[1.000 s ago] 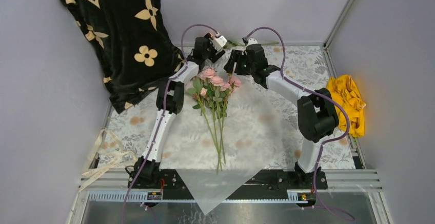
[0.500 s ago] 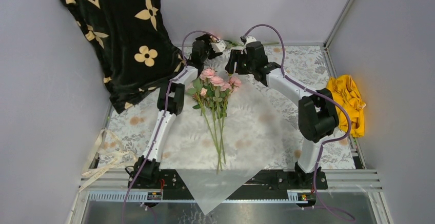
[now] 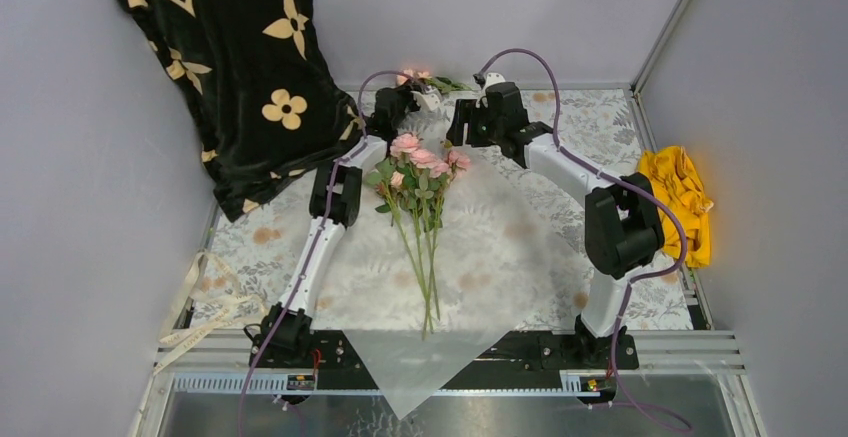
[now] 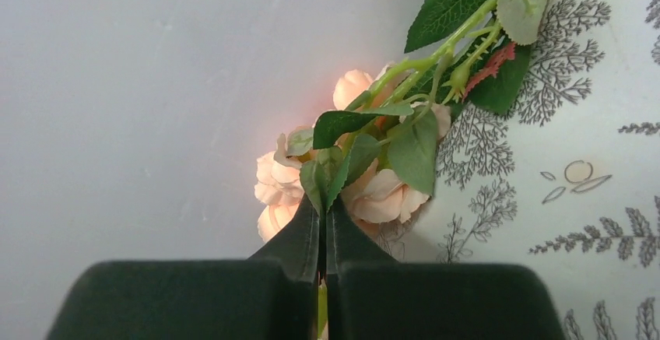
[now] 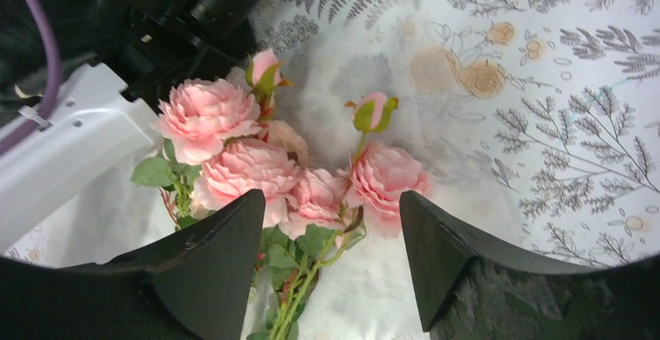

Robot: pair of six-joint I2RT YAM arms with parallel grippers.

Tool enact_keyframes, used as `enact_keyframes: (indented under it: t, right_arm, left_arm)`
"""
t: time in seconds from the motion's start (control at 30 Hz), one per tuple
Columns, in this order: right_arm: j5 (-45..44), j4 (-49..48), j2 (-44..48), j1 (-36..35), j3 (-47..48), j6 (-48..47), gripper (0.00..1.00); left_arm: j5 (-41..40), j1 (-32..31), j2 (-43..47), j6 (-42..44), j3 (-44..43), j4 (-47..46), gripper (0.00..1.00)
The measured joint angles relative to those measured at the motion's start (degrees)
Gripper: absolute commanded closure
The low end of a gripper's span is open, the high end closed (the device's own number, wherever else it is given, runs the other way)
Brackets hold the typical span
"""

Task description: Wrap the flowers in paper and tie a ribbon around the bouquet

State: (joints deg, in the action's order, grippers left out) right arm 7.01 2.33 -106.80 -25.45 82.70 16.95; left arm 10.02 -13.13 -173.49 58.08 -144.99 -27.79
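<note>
While the left gripper (image 4: 321, 214) is clenched on a leaf of a rose sprig (image 4: 366, 161) by the far wall (image 4: 117, 83), the right gripper (image 5: 331, 200) hangs released above the flowers (image 3: 420, 172), which lie on the paper (image 3: 500, 227).

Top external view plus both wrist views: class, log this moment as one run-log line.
left tool: shut on stray rose sprig leaf | right tool: open over flowers | flowers: lying on paper, unwrapped

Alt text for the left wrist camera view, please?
The left tool, dark and two-fingered, is shut on a green leaf of a pale pink rose sprig lying on a grey leaf-patterned tablecloth beside a plain grey wall.
</note>
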Motion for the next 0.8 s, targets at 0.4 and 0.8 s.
enact_keyframes:
  t: [0.4, 0.8]
  right_arm:
    - [-0.04, -0.07, 4.90, 0.72, -4.39, -0.22, 0.28]
    - [8.76, 14.53, 23.12, 0.83, 1.62, -13.22, 0.21]
  left_arm:
    - [-0.59, 2.93, 30.01, -16.00, 23.78, 5.70, 1.00]
    - [3.82, 1.38, 63.65, -6.97, 35.93, 43.78, 1.00]
